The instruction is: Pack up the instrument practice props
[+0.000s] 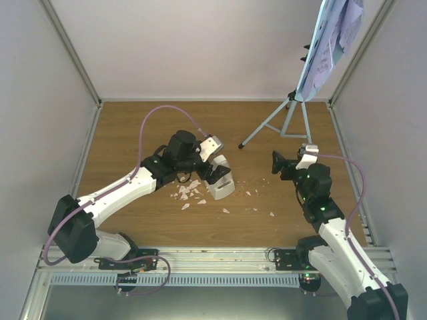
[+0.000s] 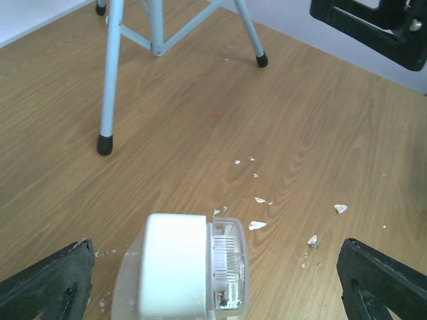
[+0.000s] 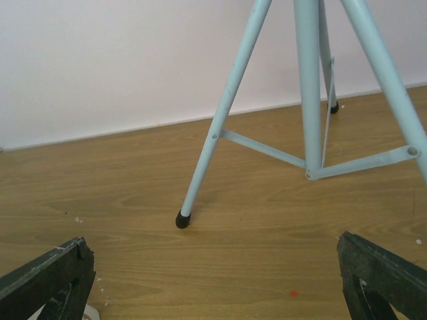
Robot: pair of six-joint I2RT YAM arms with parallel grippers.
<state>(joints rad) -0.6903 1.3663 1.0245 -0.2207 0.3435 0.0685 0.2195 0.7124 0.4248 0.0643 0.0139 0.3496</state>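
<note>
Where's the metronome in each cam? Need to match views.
Top external: metronome at centre of the table, just right of the white crumbs.
Left wrist: metronome at bottom centre, between the open left fingers, untouched.
Right wrist: not clearly in it.
Shared landmark: the music stand's black-capped foot, seen in all three views.

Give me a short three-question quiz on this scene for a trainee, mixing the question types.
1. True or false: the left gripper has its fingers shut on the metronome.
2. The sheet music pages are: A) flat on the table, B) on the music stand, C) under the metronome.
3. What litters the table beside the metronome?
Key: 1 false, the fingers stand open either side of it; 2 B; 3 small white crumbs.
</note>
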